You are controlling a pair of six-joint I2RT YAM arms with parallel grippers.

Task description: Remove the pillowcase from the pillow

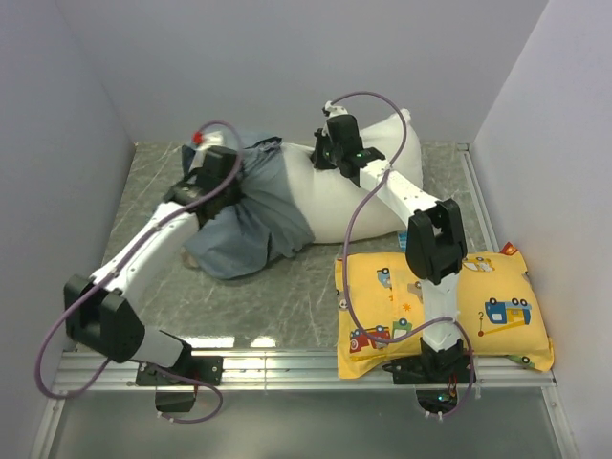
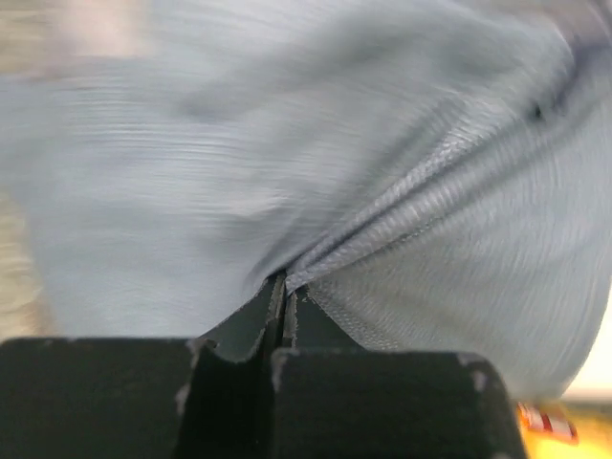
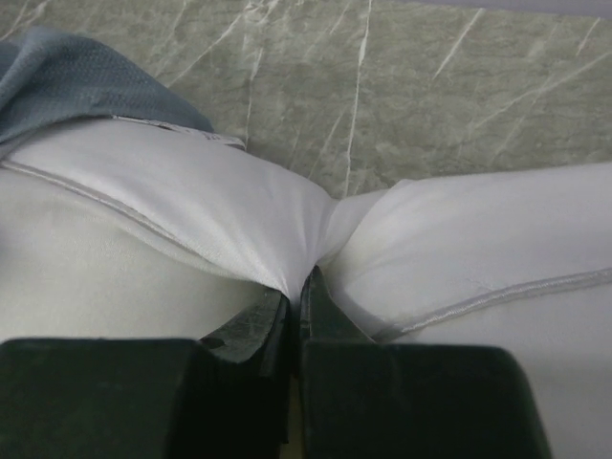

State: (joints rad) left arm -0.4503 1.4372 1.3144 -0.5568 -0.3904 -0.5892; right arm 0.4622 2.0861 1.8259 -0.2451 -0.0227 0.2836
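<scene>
- Grey marbled table (image 1: pixel 287 287), picture middle.
- Left gripper (image 2: pixel 284 292) pinches soft blue-grey fabric pillowcase (image 2: pixel 287 143), seemingly; blurry.
- Right gripper (image 3: pixel 298 287) pinches big white stuffed pillow (image 3: pixel 459 239); thin fold may slip.

Soft, even light is filling the overhead view, falling brightest on the pale walls (image 1: pixel 287 57). The arms are casting only faint, diffuse shadows on the table (image 1: pixel 153 182), and the metal rail (image 1: pixel 287 366) at the near edge is catching a strip of glare. The left wrist view is smearing the pillowcase (image 2: pixel 239 143) with heavy motion blur. The right wrist view is rendering the pillow (image 3: pixel 191 201) sharply. The left gripper (image 2: pixel 284 292) and right gripper (image 3: pixel 296 287) are showing dark and underlit in the foreground.
</scene>
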